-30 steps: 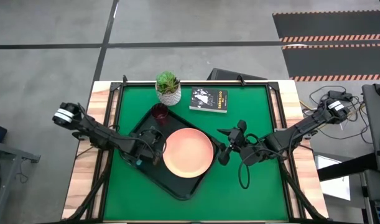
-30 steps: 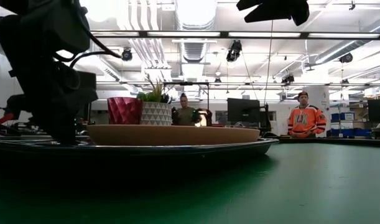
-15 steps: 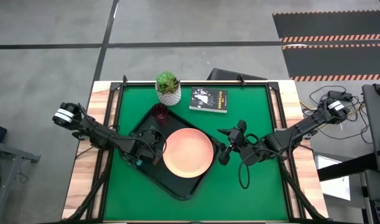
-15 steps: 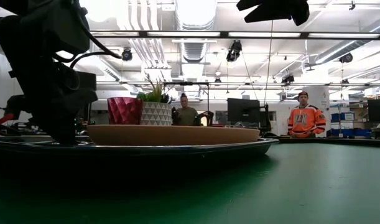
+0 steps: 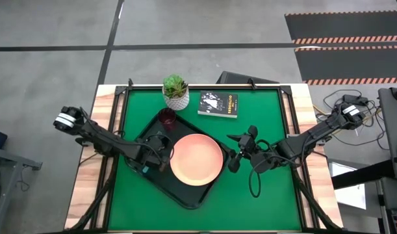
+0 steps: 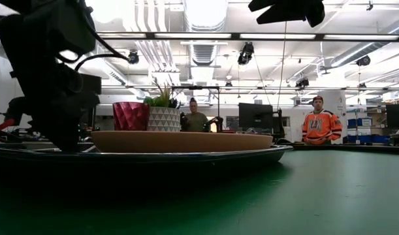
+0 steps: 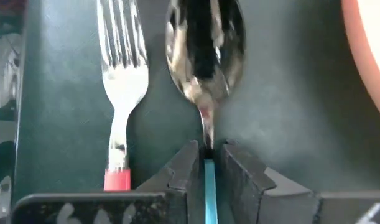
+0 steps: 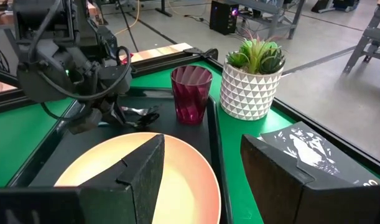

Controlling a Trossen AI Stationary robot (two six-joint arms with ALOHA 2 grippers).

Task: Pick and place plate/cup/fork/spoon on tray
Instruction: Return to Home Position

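Observation:
The black tray [image 5: 185,192] lies on the green mat. The peach plate [image 5: 195,159] and the dark red cup [image 5: 167,117] stand on it. The pink-handled fork [image 7: 120,93] lies flat on the tray floor beside the blue-handled spoon [image 7: 205,50]. My left gripper [image 7: 207,149] is over the tray's left part [image 5: 158,157] and is just opening around the spoon. My right gripper [image 5: 232,158] is open and empty just right of the plate, and its fingers stand wide apart in the right wrist view [image 8: 202,162]. My left gripper has the spoon's blue handle [image 7: 209,177] loose between its two fingers, close to where the metal neck begins. The fingers come slanting down from the table's left. The spoon's bowl points away from the gripper, low over the tray floor beside the fork; whether it rests there I cannot tell.
A white pot with a green plant [image 5: 176,91] and a small black book [image 5: 219,104] stand at the table's far side, behind the tray. Bare green mat lies at the near side and at the right. People stand in the room beyond the table [image 6: 320,124].

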